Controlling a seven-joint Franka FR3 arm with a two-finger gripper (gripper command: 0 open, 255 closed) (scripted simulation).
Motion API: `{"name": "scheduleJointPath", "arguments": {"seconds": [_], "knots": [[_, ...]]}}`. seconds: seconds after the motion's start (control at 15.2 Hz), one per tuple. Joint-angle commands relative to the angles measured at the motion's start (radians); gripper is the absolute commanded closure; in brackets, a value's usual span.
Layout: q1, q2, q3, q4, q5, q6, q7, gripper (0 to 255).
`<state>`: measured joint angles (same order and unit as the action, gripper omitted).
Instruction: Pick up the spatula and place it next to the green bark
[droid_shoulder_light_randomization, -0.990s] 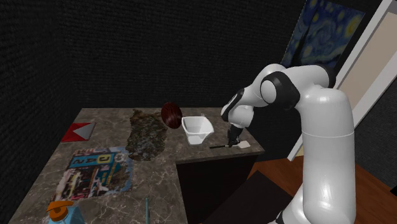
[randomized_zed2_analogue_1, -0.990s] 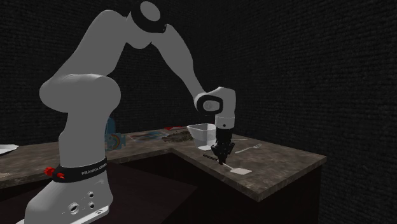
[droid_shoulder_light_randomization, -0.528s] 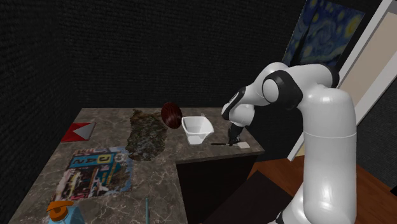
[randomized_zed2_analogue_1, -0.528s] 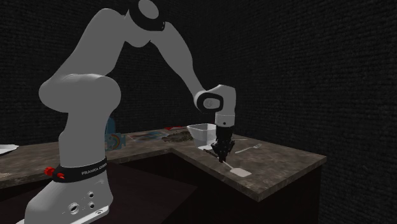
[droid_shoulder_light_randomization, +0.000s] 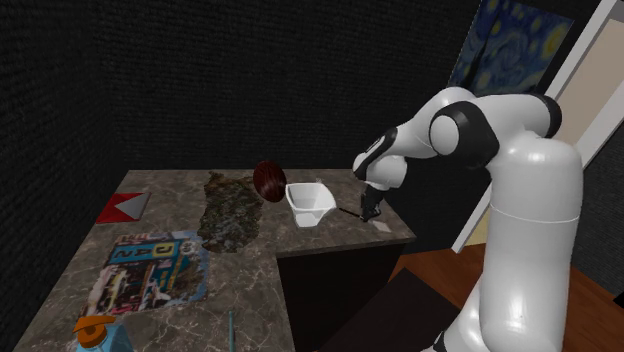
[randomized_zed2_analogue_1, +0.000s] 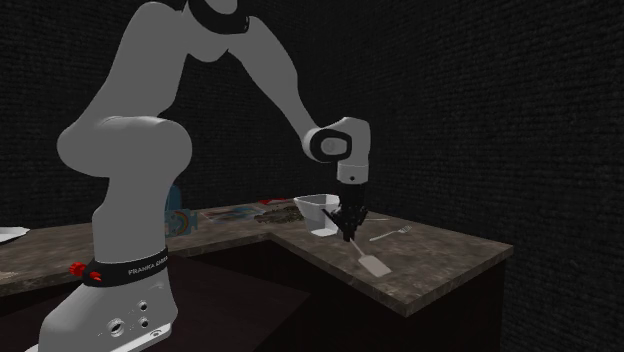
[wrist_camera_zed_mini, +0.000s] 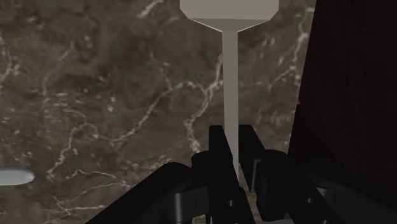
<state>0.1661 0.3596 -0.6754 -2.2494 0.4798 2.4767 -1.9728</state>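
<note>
Since a moment ago the gripper (randomized_zed2_analogue_1: 350, 232) has risen and the spatula (randomized_zed2_analogue_1: 372, 263) has tilted with it. The black fingers are closed narrowly on the thin pale handle. The blade hangs low at five o'clock from the gripper in the second exterior view, and I cannot tell whether its tip touches the marble tabletop (randomized_zed2_analogue_1: 440, 262). In the shoulder view, a white bowl (droid_shoulder_light_randomization: 308, 201) stands just beside the gripper (droid_shoulder_light_randomization: 366, 212) at nine o'clock, between it and the dark green bark (droid_shoulder_light_randomization: 228, 212). A dark red round object (droid_shoulder_light_randomization: 268, 180) sits at eleven o'clock from the bowl. A colourful printed sheet (droid_shoulder_light_randomization: 152, 265) lies at seven o'clock from the bark.
</note>
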Motion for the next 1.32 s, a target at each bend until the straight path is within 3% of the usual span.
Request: {"name": "scheduleJointPath", "arguments": {"seconds": [0.0, 0.66, 1.25], "knots": [[0.01, -0.019, -0.017, 0.006, -0.026, -0.021, 0.018, 255], [0.069, -0.139, -0.091, 0.016, -0.165, -0.112, 0.118, 255], [0.248, -0.244, -0.04, -0.092, -0.263, -0.049, 0.404, 255]]}}
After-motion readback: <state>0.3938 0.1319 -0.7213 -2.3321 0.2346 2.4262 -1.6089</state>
